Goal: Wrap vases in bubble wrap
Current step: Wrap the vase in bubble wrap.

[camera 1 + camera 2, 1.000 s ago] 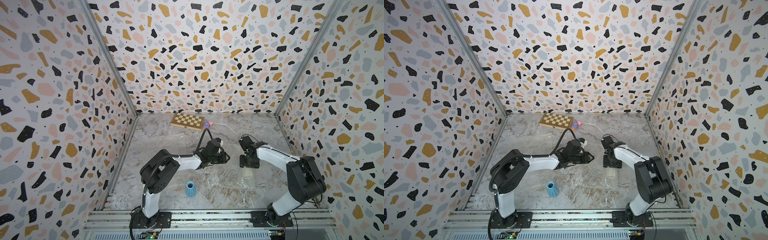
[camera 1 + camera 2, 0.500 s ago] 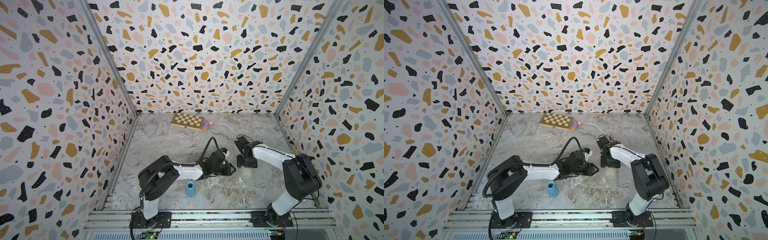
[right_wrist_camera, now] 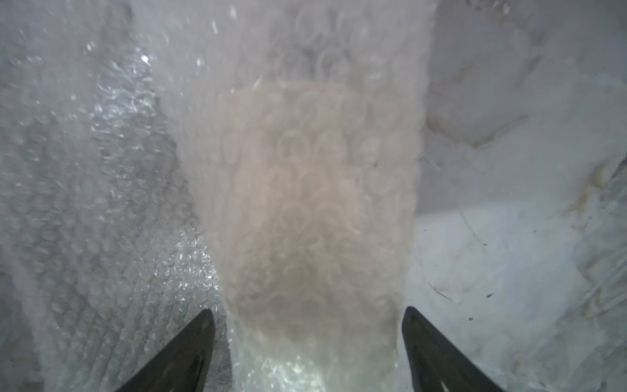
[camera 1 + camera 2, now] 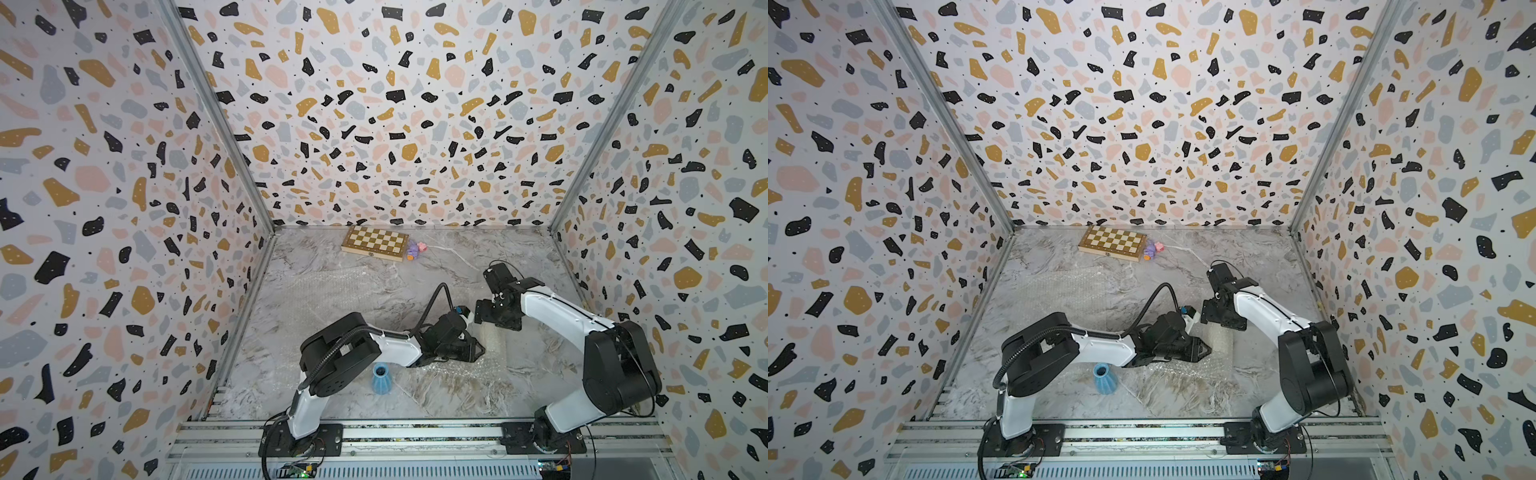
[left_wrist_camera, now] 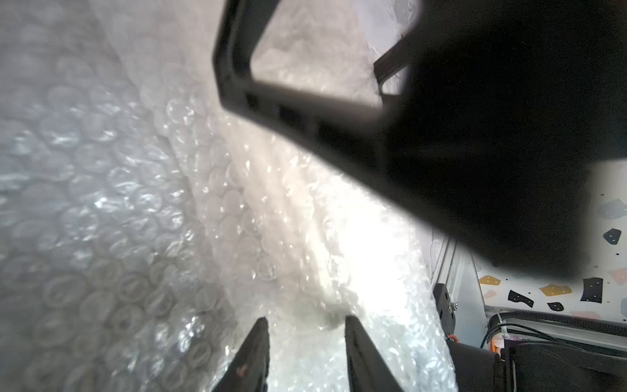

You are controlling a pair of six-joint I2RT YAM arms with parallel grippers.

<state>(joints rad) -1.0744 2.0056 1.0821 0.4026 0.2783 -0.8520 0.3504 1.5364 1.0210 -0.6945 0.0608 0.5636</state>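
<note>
The taller cream vase lies on its side inside bubble wrap; through the plastic it shows only as a pale shape. My right gripper stands open astride it, with a gap at each fingertip. My left gripper is beside it, its fingers closed on a bunched fold of the bubble wrap. The light blue vase stands bare near the front, by the left arm, also seen as the blue vase. A second bubble wrap sheet lies flat at the back left.
A wooden chessboard and small coloured toys sit against the back wall. Patterned walls close in three sides. An aluminium rail carrying both arm bases runs along the front. The right gripper's black body hangs close over the left gripper.
My left gripper has swept forward and to the right, drawing bubble wrap toward the vase. My right gripper has opened wider over the wrapped vase and has hardly shifted.
</note>
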